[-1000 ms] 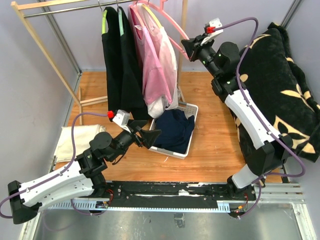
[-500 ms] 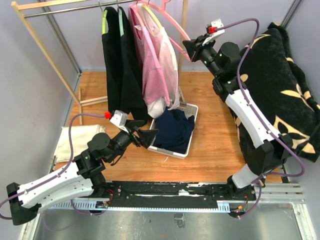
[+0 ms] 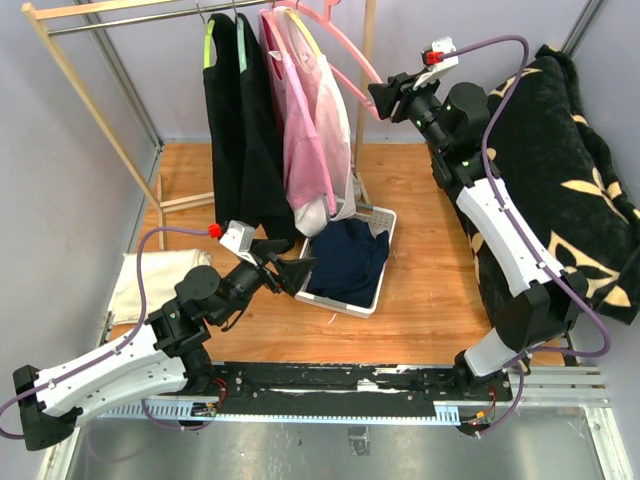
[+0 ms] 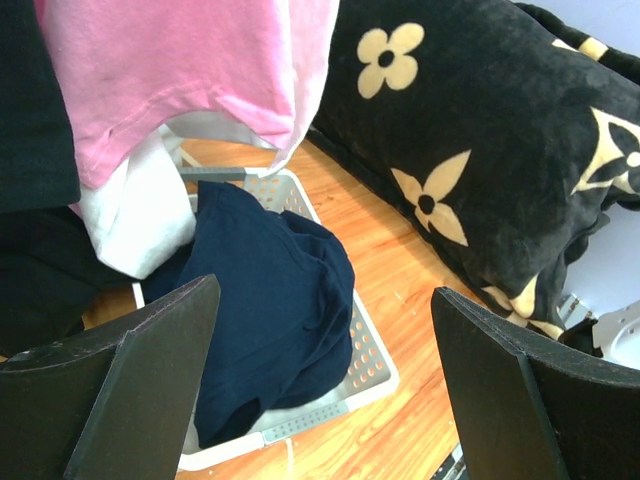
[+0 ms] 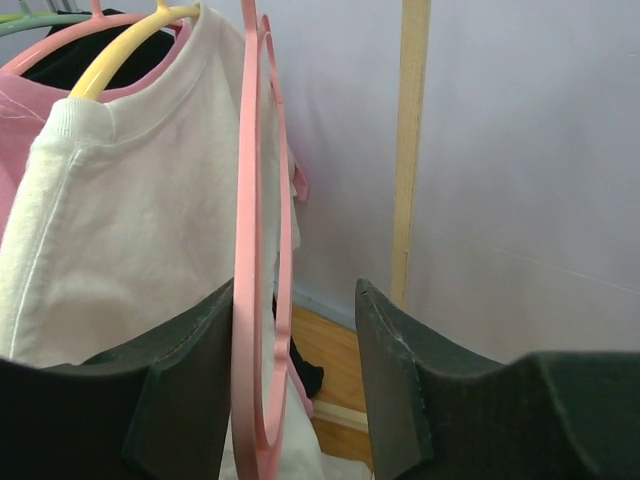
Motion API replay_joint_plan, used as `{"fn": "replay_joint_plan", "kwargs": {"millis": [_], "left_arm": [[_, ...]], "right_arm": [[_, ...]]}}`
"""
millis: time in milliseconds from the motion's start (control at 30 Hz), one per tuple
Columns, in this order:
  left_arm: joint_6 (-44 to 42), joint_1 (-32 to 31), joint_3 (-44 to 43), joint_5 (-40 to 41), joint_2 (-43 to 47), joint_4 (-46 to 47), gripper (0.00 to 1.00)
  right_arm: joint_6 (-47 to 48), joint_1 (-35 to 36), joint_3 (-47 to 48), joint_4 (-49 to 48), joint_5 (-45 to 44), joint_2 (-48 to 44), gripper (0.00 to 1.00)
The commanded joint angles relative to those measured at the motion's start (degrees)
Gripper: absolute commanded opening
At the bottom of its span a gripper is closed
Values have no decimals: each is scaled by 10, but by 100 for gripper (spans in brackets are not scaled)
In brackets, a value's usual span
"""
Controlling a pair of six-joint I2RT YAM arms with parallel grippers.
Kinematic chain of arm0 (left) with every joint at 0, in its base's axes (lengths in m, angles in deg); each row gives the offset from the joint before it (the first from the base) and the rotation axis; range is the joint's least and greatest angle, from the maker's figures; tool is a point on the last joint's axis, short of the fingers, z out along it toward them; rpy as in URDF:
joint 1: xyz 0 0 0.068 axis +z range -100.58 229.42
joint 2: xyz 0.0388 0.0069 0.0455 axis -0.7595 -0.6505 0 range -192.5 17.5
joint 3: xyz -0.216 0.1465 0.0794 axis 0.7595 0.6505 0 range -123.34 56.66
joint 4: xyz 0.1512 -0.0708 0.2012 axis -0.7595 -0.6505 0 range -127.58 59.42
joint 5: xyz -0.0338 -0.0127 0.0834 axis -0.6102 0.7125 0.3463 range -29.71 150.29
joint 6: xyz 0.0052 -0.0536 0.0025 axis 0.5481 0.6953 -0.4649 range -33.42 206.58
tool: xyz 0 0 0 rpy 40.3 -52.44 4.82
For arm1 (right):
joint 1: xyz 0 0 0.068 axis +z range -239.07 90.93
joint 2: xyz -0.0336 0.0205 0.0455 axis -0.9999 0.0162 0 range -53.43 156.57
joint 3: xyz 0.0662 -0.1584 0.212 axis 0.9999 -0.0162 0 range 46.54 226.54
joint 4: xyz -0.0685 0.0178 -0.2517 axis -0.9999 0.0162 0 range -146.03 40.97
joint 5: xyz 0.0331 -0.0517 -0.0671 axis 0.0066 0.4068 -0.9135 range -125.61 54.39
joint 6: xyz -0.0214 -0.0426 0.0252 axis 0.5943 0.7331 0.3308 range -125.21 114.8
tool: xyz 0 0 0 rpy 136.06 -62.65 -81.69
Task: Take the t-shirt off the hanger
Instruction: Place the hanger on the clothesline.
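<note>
Two robot arms work at a clothes rack [image 3: 130,15] above a wooden table [image 3: 420,290].
At left, the left jaws stand wide open and empty, facing a white basket [image 3: 385,225] that holds a crumpled navy garment [image 3: 350,260]. Above it hang black garments [image 3: 235,130], a pink t-shirt [image 3: 300,140] and a white t-shirt [image 5: 130,230] on a yellow hanger [image 5: 125,50]. Just right of the white t-shirt, a pink hanger [image 5: 248,250] passes between the part-open right jaws; whether it touches them cannot be told. A black flowered blanket [image 3: 560,170] lies far right.

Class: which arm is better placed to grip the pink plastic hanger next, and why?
Right. The right gripper straddles the pink plastic hanger, open; the left gripper sits open, low by the white plastic basket.
</note>
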Motion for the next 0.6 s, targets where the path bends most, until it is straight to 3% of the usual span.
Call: {"fn": "replay_joint_plan", "kwargs": {"millis": [0, 133, 567], "left_arm": [[-7, -3, -12, 14, 6, 4, 92], [-10, -4, -14, 17, 9, 2, 92], [-11, -4, -11, 21, 15, -4, 92]], "right_arm": [[0, -6, 6, -1, -1, -26, 50], [3, -6, 7, -2, -5, -38, 53], [-13, -6, 9, -1, 14, -24, 48]]}}
